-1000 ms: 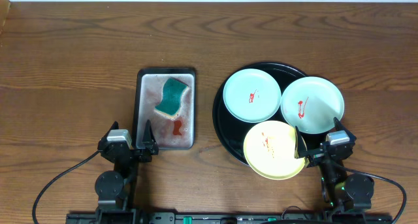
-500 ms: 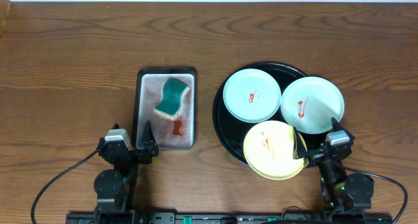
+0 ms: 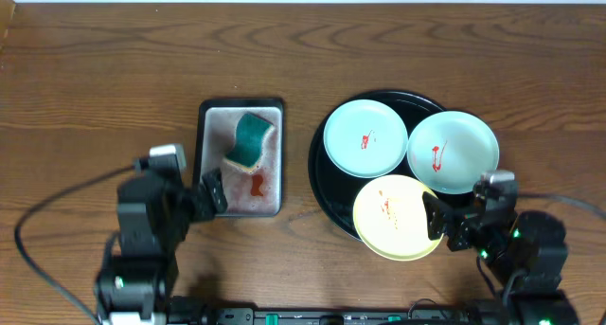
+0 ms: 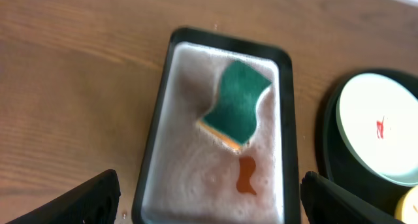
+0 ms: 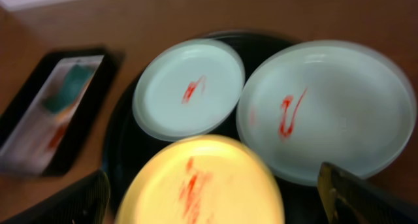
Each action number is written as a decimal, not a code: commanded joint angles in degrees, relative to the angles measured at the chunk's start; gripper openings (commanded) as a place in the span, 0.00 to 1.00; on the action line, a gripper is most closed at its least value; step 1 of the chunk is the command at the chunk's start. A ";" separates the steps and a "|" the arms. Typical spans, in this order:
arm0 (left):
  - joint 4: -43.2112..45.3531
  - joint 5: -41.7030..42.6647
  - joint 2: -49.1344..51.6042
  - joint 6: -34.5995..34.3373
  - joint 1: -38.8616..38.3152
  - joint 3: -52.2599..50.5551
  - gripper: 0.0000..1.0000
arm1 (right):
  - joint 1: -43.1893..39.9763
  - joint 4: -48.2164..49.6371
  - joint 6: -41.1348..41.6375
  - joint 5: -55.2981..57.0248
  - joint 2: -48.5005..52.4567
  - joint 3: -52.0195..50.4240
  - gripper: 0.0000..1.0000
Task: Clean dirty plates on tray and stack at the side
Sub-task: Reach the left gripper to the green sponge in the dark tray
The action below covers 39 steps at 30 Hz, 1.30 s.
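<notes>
At the near left, the left gripper [image 3: 212, 190] is held just off the near left corner of the rectangular metal tray [image 3: 201, 135], above the wooden table [image 3: 95, 79]. In the left wrist view its fingers [image 4: 91, 198] are seen set wide apart, with nothing between them. At the near right, the right gripper [image 3: 459, 207] is positioned at the right edge of the yellow plate [image 3: 388, 221]; its fingers [image 5: 85, 198] are likewise spread apart and nothing is gripped.

The yellow plate is located at the near side of the round black tray [image 3: 316, 173] and overhangs the near rim. Red sauce marks are carried on its face. In the metal tray, a red smear [image 3: 256, 183] is found on the wet floor, and a green sponge [image 3: 248, 140] is lying just beyond it, toward the far end.

Farther back on the black tray, two mint plates are set side by side. The left mint plate [image 3: 365, 137] is seated wholly inside the rim. The right mint plate [image 3: 453, 152] extends over the right rim. A red smear is shown on each
</notes>
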 commanded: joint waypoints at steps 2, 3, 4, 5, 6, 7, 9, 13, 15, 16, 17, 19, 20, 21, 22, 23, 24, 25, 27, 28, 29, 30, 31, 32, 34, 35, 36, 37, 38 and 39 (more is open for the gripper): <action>-2.16 2.99 8.90 -1.42 0.17 10.38 0.89 | 0.59 -8.83 0.87 -4.00 9.53 10.36 0.99; -1.88 4.22 9.92 -1.40 0.20 11.69 0.89 | 0.59 -10.34 -0.59 -4.00 11.54 12.11 0.99; -1.84 5.97 10.86 -1.40 0.17 13.00 0.89 | 0.59 -10.88 -1.88 -4.00 12.79 13.05 0.99; -1.29 7.19 11.45 -1.40 0.20 13.92 0.89 | 0.59 -11.41 -2.82 -4.02 14.34 14.19 0.99; 1.01 8.26 11.93 -1.38 0.17 14.78 0.89 | 0.59 -11.67 -1.97 -4.72 16.13 14.99 0.99; 3.19 7.96 11.91 -1.40 0.20 14.78 0.89 | 0.59 -11.30 -2.08 -5.70 17.00 14.99 0.99; 4.57 7.82 12.39 -1.42 0.20 14.78 0.89 | 0.59 -11.23 -2.01 -5.73 17.33 14.99 0.99; 3.67 7.48 16.17 -1.46 0.20 14.86 0.89 | 0.59 -9.44 -2.05 -3.19 17.51 14.99 0.99; 1.97 5.95 19.93 -2.25 0.20 15.74 0.89 | 0.59 -8.07 -2.14 -2.93 17.57 14.99 0.99; -0.59 4.68 24.35 -2.23 0.17 17.70 0.89 | 0.59 -7.50 -1.99 -2.93 17.70 14.99 0.99; -1.92 4.28 26.71 -2.21 0.17 19.02 0.89 | 0.59 -7.54 -1.97 -2.93 17.88 14.99 0.99; -4.85 4.20 31.74 -2.21 0.13 22.23 0.89 | 0.59 -8.02 -1.97 -2.93 18.51 14.99 0.99; -6.34 4.13 34.05 -2.21 0.13 23.87 0.89 | 0.59 -8.39 -1.99 -2.93 19.02 14.99 0.99; -7.78 4.13 36.48 -2.21 0.13 25.51 0.89 | 0.59 -8.76 -1.99 -2.93 19.65 14.99 0.99; -9.09 4.15 38.64 -2.21 0.13 26.91 0.89 | 0.59 -9.03 -1.99 -2.95 20.17 14.99 0.99; -9.84 4.17 40.09 -2.21 0.13 27.71 0.89 | 0.59 -9.20 -1.97 -2.95 20.74 14.99 0.99; -10.08 4.17 41.29 -2.21 0.13 28.17 0.89 | 0.59 -9.29 -1.99 -2.95 21.27 14.99 0.99; -10.10 4.15 42.32 -2.21 0.15 28.22 0.89 | 0.59 -9.33 -1.97 -2.95 21.77 14.99 0.99; -9.35 5.27 43.69 -2.25 0.20 28.20 0.89 | 0.59 -9.31 -1.97 -3.41 22.69 14.99 0.99; -8.70 6.67 44.22 -2.25 0.20 28.20 0.89 | 0.59 -9.29 -1.95 -3.43 22.95 14.99 0.99; -7.58 8.63 44.83 -2.23 0.17 28.20 0.88 | 0.59 -9.25 -1.97 -3.41 23.28 14.99 0.99; -6.54 9.81 45.22 -2.23 0.13 28.20 0.87 | 0.59 -9.20 -1.99 -3.37 23.56 14.99 0.99; -5.22 9.92 45.72 -2.23 -0.04 28.20 0.87 | 0.59 -9.07 -1.99 -3.37 23.85 14.99 0.99; -3.65 9.22 46.42 -2.23 -0.68 28.20 0.87 | 0.59 -8.98 -2.01 -3.37 24.30 14.99 0.99; -2.23 8.02 47.32 -2.16 -1.86 28.20 0.87 | 0.59 -9.01 -2.01 -3.37 24.68 14.99 0.99; -1.60 6.56 48.02 -1.70 -2.97 28.20 0.87 | 0.59 -9.03 -2.01 -3.39 24.92 14.99 0.99; -1.22 4.98 48.57 -0.98 -3.91 28.20 0.87 | 0.59 -9.03 -2.01 -3.37 25.07 14.99 0.99; -0.90 1.68 49.35 0.09 -5.33 28.20 0.87 | 0.59 -9.03 -1.99 -3.39 25.18 14.99 0.99; -0.72 -1.46 50.10 0.52 -6.45 28.20 0.87 | 0.59 -9.03 -1.99 -3.39 25.20 14.99 0.99; -0.61 -4.35 50.90 0.90 -7.63 28.20 0.87 | 0.59 -9.03 -1.99 -3.39 25.22 14.99 0.99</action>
